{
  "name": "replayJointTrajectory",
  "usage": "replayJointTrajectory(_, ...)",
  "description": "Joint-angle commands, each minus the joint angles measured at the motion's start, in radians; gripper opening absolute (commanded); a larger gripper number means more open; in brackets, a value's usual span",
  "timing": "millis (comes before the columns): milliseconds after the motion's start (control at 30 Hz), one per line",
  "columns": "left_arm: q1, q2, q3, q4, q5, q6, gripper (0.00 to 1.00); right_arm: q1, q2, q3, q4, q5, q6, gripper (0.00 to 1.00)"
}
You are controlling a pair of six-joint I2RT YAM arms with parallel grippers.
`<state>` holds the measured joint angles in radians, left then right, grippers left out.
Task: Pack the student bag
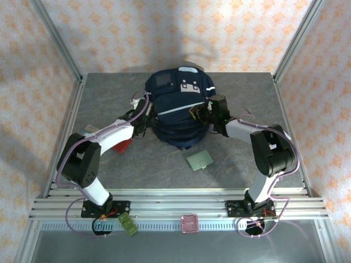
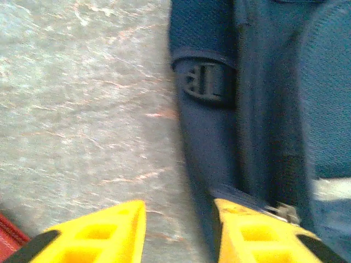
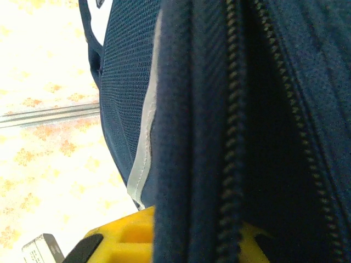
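Observation:
The student bag (image 1: 176, 109), navy with pale stripes and grey patches, lies in the middle of the table. My left gripper (image 1: 146, 113) is at its left side. In the left wrist view this gripper (image 2: 180, 207) is open over bare table, its right finger (image 2: 258, 235) against the bag's edge (image 2: 219, 137) beside a zipper pull (image 2: 283, 211). My right gripper (image 1: 201, 113) is at the bag's right side. In the right wrist view it (image 3: 192, 222) is shut on a fold of the bag's fabric (image 3: 181, 137) that carries a zipper (image 3: 233, 137).
A green flat card (image 1: 199, 160) lies on the table in front of the bag. A red object (image 1: 123, 145) sits under my left arm, and its corner (image 2: 11, 236) appears in the left wrist view. Pink (image 1: 190, 223) and green (image 1: 127, 223) items rest on the front rail.

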<state>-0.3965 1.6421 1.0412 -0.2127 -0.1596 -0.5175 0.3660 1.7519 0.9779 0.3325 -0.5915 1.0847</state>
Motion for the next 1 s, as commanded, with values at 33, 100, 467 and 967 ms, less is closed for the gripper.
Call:
replayJointTrajectory(33,-0.057,-0.072,-0.011,-0.017,-0.010,0.081,0.49,-0.018,-0.028,0.073,0.010,0.002,-0.049,0.00)
replayJointTrajectory(100,-0.099,-0.097,-0.010,0.007,-0.011,0.139,0.54,-0.017,-0.033,0.100,-0.003,-0.015,-0.056,0.11)
replayJointTrajectory(467,-0.237,0.018,0.160,0.026,-0.008,0.364,0.70,-0.020,-0.065,0.179,0.011,-0.071,-0.081,0.35)
replayJointTrajectory(967,-0.256,0.295,0.431,-0.026,-0.257,0.566,0.31,-0.023,-0.161,0.134,-0.032,-0.080,-0.125,0.35)
